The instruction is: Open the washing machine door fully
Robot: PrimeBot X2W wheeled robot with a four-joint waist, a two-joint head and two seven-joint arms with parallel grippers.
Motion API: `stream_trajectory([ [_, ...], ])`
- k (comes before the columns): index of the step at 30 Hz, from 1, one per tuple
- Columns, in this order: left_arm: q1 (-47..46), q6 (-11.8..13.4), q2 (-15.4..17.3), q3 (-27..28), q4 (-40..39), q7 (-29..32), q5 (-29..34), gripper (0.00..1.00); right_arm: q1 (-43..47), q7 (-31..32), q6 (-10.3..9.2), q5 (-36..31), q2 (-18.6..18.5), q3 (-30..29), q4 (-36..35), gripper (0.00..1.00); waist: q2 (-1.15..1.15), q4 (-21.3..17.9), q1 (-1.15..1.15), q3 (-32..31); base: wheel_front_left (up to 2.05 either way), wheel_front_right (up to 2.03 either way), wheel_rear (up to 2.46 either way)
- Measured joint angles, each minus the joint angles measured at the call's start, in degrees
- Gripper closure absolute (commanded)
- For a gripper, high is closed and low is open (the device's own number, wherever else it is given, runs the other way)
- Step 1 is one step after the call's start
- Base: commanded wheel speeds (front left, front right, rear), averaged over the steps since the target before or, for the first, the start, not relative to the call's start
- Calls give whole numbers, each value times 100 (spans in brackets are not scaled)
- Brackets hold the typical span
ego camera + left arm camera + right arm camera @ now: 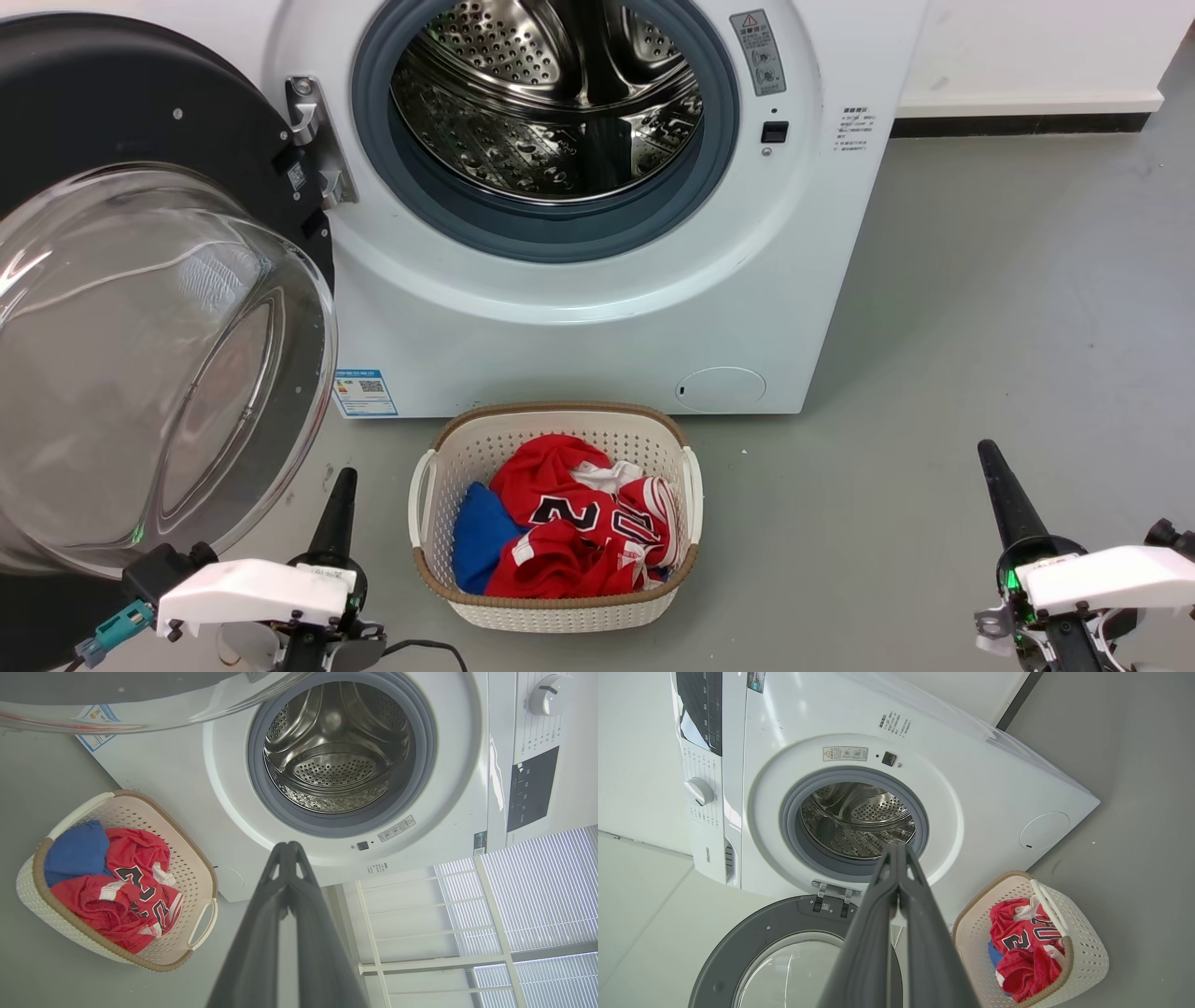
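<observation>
Head view had the washing machine door (159,289) swung wide out on its left-side hinge, glass bowl bulging toward the camera, black rim standing clear of the washing machine (597,317). The steel drum (551,103) was in plain sight! Down low, the left gripper (345,478) sat just beside the door's lower edge, fingers pressed together on nothing; whether it touched the glass, I couldn't tell. On the other side the right gripper (991,459) hung over the grey floor (980,308), well apart from the machine, jaws closed and empty too. Between them, right in front of the machine, sat the white laundry basket (560,611), with a red jersey (569,532) and a blue cloth (481,537) heaped inside.
</observation>
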Motion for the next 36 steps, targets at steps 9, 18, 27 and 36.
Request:
stream_trajectory([
  [9,-20,-75,-64,136,-14,112,-420,100,-34,71,0,468,11,-41,53,100,0,18,0,3,0,0,0],
  [18,-25,-152,-102,246,-34,229,-800,100,-106,124,0,921,21,-75,105,100,0,37,0,5,0,0,0],
  [27,-47,-213,-159,367,-46,333,-1158,100,-146,179,0,1337,31,-113,151,100,0,56,0,7,0,0,0],
  [36,-75,-299,-221,467,-63,432,-1494,100,-176,233,0,1725,42,-147,186,100,0,74,0,10,0,0,0],
])
